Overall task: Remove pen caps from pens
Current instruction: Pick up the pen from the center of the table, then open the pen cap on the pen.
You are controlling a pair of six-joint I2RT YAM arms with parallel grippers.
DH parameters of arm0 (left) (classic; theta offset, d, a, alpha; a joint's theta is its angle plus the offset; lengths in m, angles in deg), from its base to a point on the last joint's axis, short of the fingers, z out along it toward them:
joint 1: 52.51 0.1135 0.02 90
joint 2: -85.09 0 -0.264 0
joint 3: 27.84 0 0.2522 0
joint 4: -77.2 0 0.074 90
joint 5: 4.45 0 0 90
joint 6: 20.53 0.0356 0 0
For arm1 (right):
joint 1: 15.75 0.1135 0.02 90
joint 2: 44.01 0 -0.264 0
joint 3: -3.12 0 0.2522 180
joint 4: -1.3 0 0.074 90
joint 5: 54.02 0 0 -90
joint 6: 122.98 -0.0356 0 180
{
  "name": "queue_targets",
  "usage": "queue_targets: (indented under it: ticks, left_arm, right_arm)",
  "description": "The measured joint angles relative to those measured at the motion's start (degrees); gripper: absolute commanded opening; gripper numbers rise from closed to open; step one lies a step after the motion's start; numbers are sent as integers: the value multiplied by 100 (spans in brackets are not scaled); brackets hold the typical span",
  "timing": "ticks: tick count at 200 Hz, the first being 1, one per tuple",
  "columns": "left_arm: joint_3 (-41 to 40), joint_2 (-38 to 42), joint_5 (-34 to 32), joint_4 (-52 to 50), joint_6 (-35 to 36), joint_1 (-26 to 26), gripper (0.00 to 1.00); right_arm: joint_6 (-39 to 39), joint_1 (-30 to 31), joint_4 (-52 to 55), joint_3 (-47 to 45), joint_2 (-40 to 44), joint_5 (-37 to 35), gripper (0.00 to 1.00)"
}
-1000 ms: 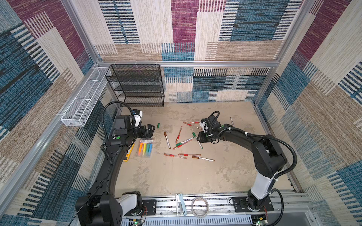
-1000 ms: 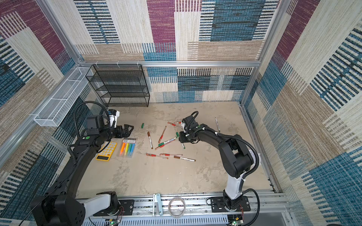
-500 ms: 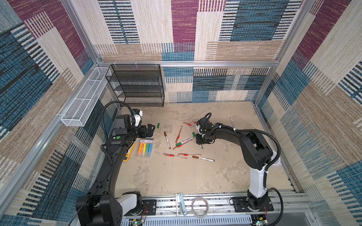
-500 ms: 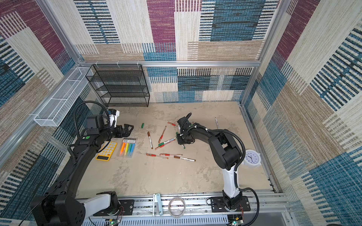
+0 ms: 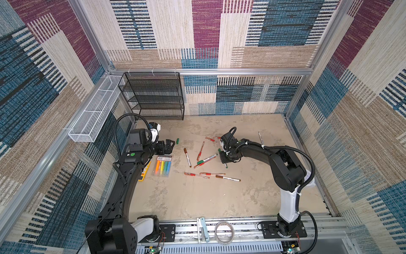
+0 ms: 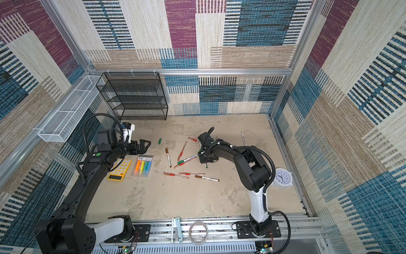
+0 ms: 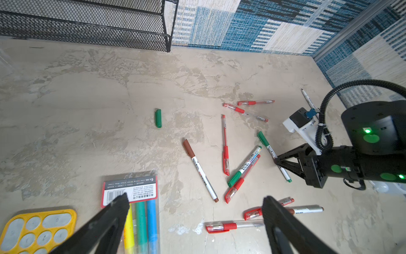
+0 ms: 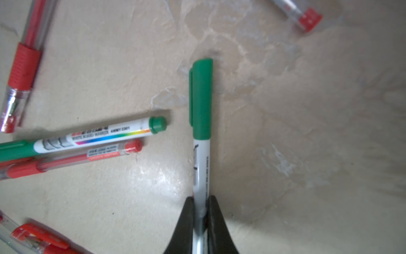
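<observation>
My right gripper (image 8: 201, 201) is shut on the white barrel of a pen (image 8: 201, 171) that lies on the table, its green pen cap (image 8: 201, 99) still on and pointing away from the jaws. In both top views this gripper (image 5: 224, 158) (image 6: 203, 158) is low at the middle of the scattered pens. Several other pens lie around: a brown-capped one (image 5: 187, 156) and red-banded clear ones (image 5: 196, 175). A loose green cap (image 5: 177, 140) lies alone. My left gripper (image 7: 195, 199) (image 5: 170, 146) is open and empty above the table, near that loose cap.
A clear pack of highlighters (image 5: 162, 167) and a yellow calculator (image 6: 119, 169) lie under the left arm. A black mesh shelf (image 5: 153, 96) stands at the back, a white wire basket (image 5: 92, 118) on the left wall. A white clock (image 6: 282, 177) sits by the right arm.
My right gripper has closed on the green-capped pen, and that arm's elbow has swung in towards the middle. The left arm has not moved.
</observation>
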Motion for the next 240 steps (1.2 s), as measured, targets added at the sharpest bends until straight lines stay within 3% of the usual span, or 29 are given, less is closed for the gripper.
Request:
queue_targets:
  ticks: [50,120,165,240]
  left_arm:
    - [-87,2,1143,162,-317,-4,95]
    - [-573,-188,2846,1436,-1773,-184,84]
    - [-313,-483,3206,1722,-2114,-302,78]
    - [-216,-702,3130,1871,-2352,-354,48]
  right_arm:
    - [-258,7,-382,-201,813,522,9]
    - [-986,492,-2487,-826,1620,2094,8]
    - [-1338,879,-3585,-876,1589,2693,7]
    - [-1537,1259,-4037,-542,1231,3005,7]
